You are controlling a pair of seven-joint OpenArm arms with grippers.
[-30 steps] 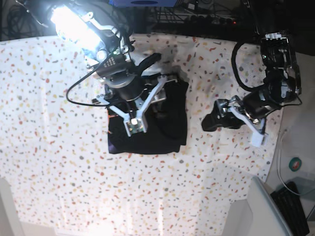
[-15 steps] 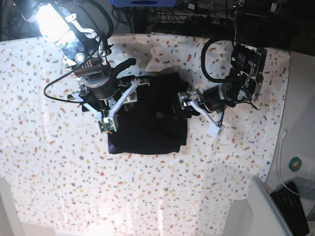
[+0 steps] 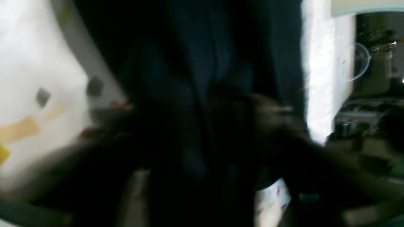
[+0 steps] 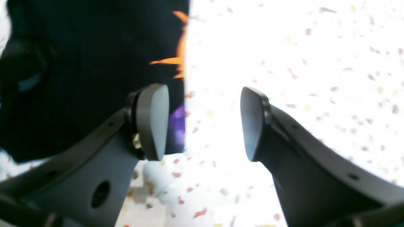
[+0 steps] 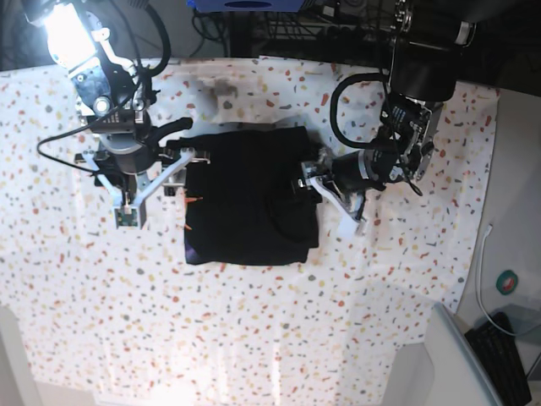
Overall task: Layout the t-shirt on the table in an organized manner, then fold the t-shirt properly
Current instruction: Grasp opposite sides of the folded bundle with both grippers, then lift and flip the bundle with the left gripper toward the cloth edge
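Observation:
The black t-shirt [image 5: 245, 203] lies folded into a rough rectangle in the middle of the speckled table [image 5: 254, 321]. Small orange and purple print [image 4: 180, 47] shows along its left edge. My right gripper [image 5: 156, 193] hovers at that left edge. It is open [image 4: 205, 123], with one finger above the cloth [image 4: 79, 63] and the other above bare table [image 4: 284, 47]. My left gripper [image 5: 325, 201] sits at the shirt's right edge. Blurred dark cloth [image 3: 205, 63] fills the left wrist view and hides how the jaws stand.
Bright light glares on my right arm at the top left. The table's right edge [image 5: 478, 211] runs close to the left arm. Past it are a white bin [image 5: 465, 355], a keyboard [image 5: 507, 347] and a cable.
My right gripper has moved left off the shirt's top to its left edge. My left gripper has travelled left across the table to the shirt's right edge.

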